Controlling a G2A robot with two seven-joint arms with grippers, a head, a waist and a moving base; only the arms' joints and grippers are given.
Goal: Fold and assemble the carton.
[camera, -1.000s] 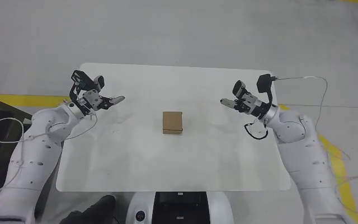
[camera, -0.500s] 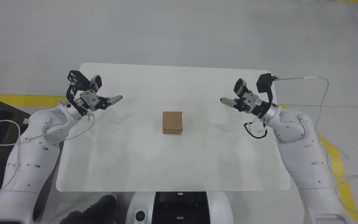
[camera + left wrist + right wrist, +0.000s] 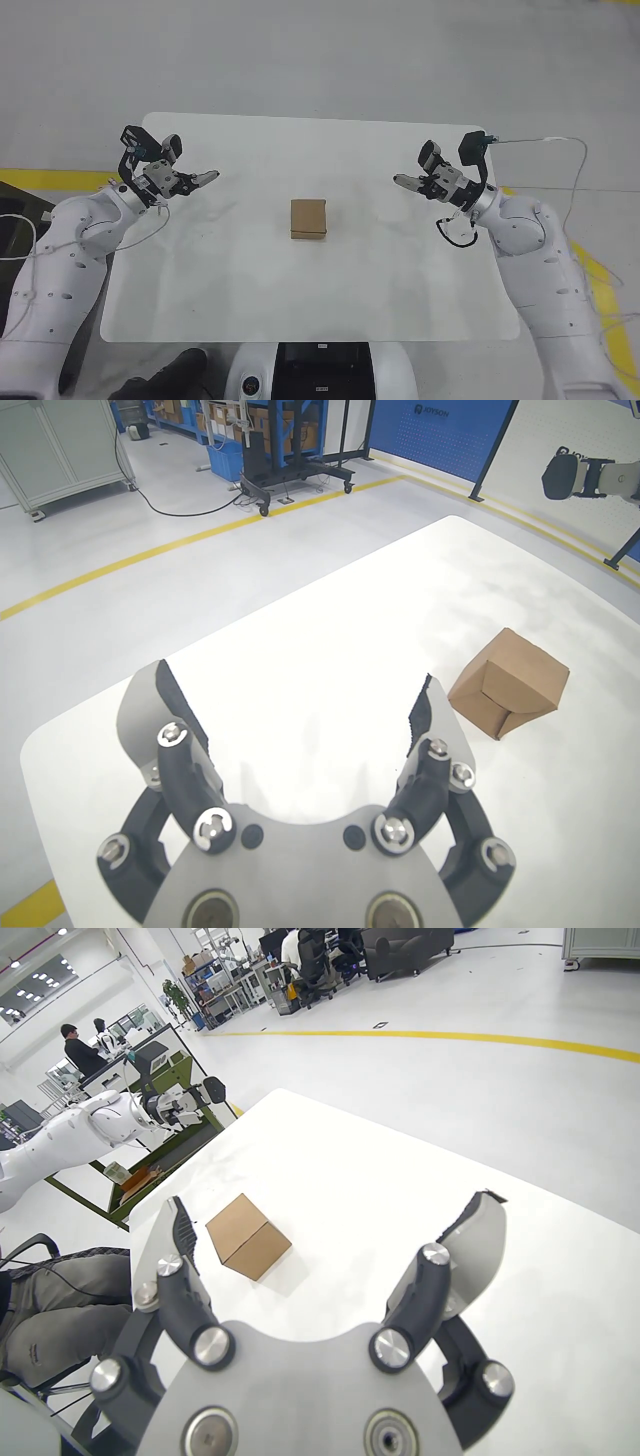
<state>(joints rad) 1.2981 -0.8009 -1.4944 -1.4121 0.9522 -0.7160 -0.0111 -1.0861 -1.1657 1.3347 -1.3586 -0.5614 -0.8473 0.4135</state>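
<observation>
The carton (image 3: pixel 308 218) is a small brown cardboard box, already folded into a closed, nearly cubic shape, and it sits near the middle of the white tabletop (image 3: pixel 300 290), touched by nothing. From above its top face is plain and flat, with a thin line running across it close to the edge nearer the robot. In the left wrist view the carton (image 3: pixel 510 682) turns one end toward the camera: the flaps there are folded inward at angles, making slanted creases, and the lowest flap does not sit quite flush at its corner. In the right wrist view the carton (image 3: pixel 248 1237) shows a smooth top and a smooth side that meet at a clean crease. The left claw (image 3: pixel 207 178) hangs over the left part of the tabletop, well apart from the carton, its tips aimed toward the middle; in its own view the left claw (image 3: pixel 295 685) has its two padded fingers (image 3: pixel 167 695) spread wide, with bare tabletop (image 3: pixel 325 625) between them. The right claw (image 3: pixel 400 182) is held in a mirrored pose over the right part of the tabletop, also well apart from the carton and aimed inward; the right claw (image 3: pixel 330 1208) is likewise spread wide and grips nothing, its fingers (image 3: pixel 182 1228) standing above the tabletop (image 3: pixel 375 1168).
</observation>
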